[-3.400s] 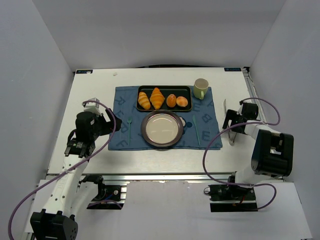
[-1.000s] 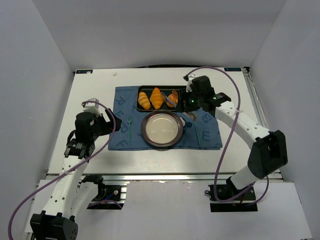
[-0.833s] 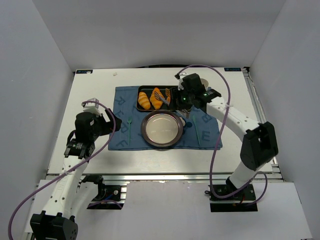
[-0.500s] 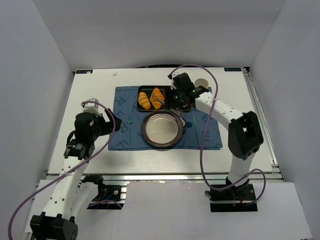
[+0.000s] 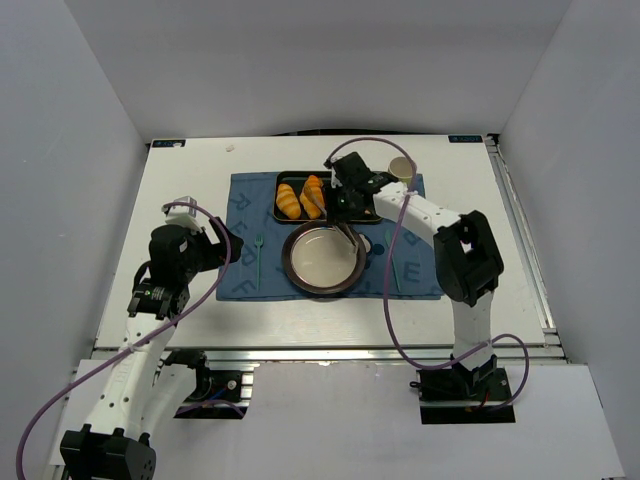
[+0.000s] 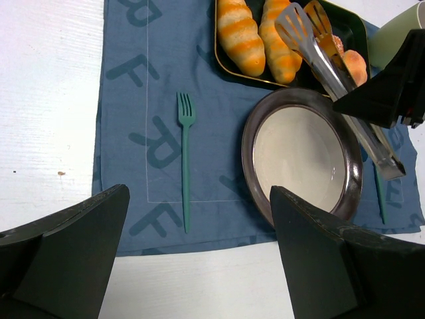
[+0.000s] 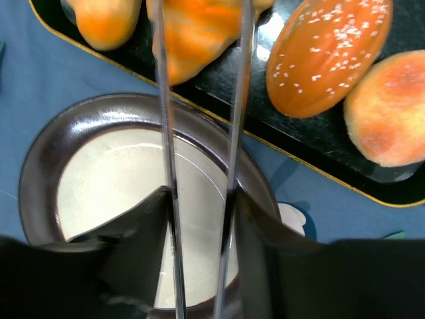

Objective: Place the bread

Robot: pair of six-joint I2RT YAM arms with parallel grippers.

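Your right gripper (image 7: 199,207) is clamped on the handle end of the tongs (image 7: 163,106), and the two tong arms stand apart, not squeezed. They reach forward from the fingers over the far rim of the plate (image 7: 40,174) and into the black tray (image 7: 265,116).

The bread you want is the striped roll (image 7: 199,33), straight ahead of the gripper. In the right wrist view it sits between the tong arms near their tips, one arm on each side of it. Whether the tips touch it or hang above it cannot be told from here.

From above, this roll (image 5: 313,195) is on the left part of the tray. Its long axis runs far-to-near and its near end points at the plate (image 5: 290,262). The tongs come in at a slant to that axis, so I judge the squeeze will bite across the roll's width.

The plate lies just near-side of the tray, under the tong arms.

Your left gripper (image 5: 222,245) rests well off to the left, fingers spread, holding nothing; the right arm is much nearer.
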